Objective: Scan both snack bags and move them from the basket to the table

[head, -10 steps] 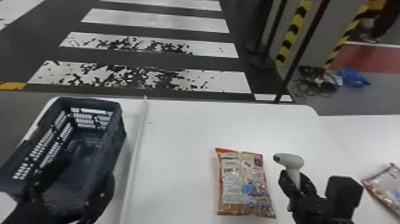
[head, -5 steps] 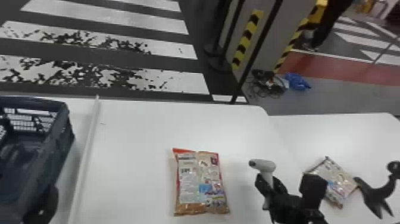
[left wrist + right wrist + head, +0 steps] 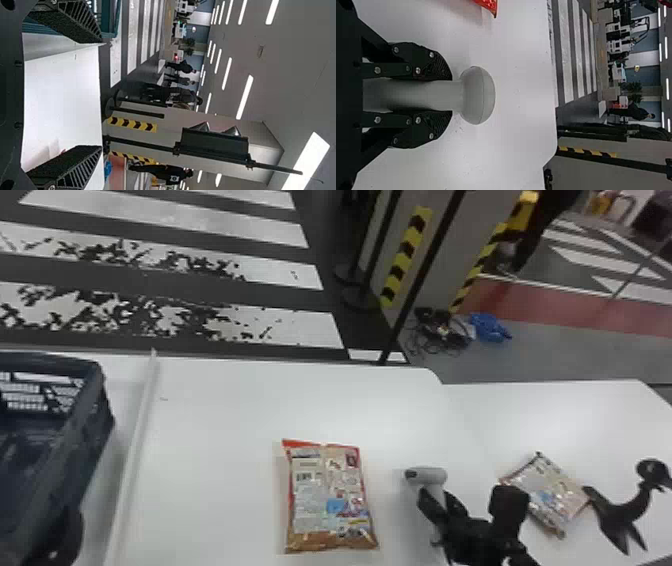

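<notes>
Right claw (image 3: pixel 452 95) pinches the scanner (image 3: pixel 478 95). Left of the scanner, a snack bag (image 3: pixel 330 500) lies on the bench (image 3: pixel 225 440), long side front to back, nearer this claw than the wide-spread left claw (image 3: pixel 102 93). Another bag (image 3: pixel 550 492) lies right of the scanner.

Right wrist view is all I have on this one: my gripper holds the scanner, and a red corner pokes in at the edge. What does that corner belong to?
Observer: A snack bag, lying flat on the white table.
Operator: Is there a second one?
Observer: Yes, another bag lies on the robot's right of the scanner.
Operator: Is my other arm holding anything?
Observer: No, the left gripper has its fingers wide apart, nothing between them.
</notes>
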Controlling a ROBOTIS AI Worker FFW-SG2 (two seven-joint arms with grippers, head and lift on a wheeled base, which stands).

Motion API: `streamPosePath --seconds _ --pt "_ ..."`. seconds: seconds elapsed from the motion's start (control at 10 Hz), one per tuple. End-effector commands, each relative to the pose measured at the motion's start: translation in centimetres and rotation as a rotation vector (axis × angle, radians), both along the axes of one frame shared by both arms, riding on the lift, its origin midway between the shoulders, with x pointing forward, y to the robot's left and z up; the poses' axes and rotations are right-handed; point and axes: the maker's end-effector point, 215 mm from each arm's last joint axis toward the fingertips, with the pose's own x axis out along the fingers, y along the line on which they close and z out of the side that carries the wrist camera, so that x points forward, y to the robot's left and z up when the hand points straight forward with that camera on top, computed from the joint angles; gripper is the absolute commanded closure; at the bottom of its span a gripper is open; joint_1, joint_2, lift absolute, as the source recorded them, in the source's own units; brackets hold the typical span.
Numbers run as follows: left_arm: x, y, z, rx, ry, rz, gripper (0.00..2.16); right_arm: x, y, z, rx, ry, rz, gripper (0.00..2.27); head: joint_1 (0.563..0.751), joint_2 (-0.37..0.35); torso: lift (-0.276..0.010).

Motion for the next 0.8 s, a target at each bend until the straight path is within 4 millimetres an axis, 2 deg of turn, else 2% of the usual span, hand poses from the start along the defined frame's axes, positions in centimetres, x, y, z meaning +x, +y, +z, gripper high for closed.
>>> streamPosePath --seconds 0.0,0.1,0.2,0.3,0.4,0.5,0.7 --pt "0.0 0.0 0.0 -0.001 0.000 0.000 0.03 -0.1 -0.9 -1.4 0.014 0.019 -0.001 2.25 0.695 -0.350 -0.098" --pt "-0.1 -0.1 0.0 -0.004 0.001 -0.005 0.03 0.0 -1.3 -1.9 0.026 0.026 0.005 2.25 0.695 -0.350 -0.098" --pt "0.0 0.0 -0.2 -0.005 0.004 -0.003 0.03 -0.1 -1.3 -2.1 0.031 0.030 0.008 2.15 0.695 -0.350 -0.098" --pt "0.2 -0.1 -0.1 -0.007 0.001 -0.001 0.03 -0.1 -1.3 -1.8 0.029 0.016 0.008 1.47 0.695 -0.350 -0.098" --pt "0.3 -0.1 0.0 -0.007 -0.004 -0.001 0.03 -0.5 -1.1 -0.9 0.023 -0.001 0.012 0.27 0.695 -0.350 -0.098" --pt "0.4 -0.1 0.1 -0.005 -0.007 -0.001 0.03 -0.7 -0.7 1.0 0.024 -0.035 0.011 0.00 0.695 -0.350 -0.098" --pt "0.7 -0.1 -0.2 -0.005 -0.003 0.000 0.03 -1.0 0.6 4.7 0.016 -0.102 0.019 0.05 0.695 -0.350 -0.098"
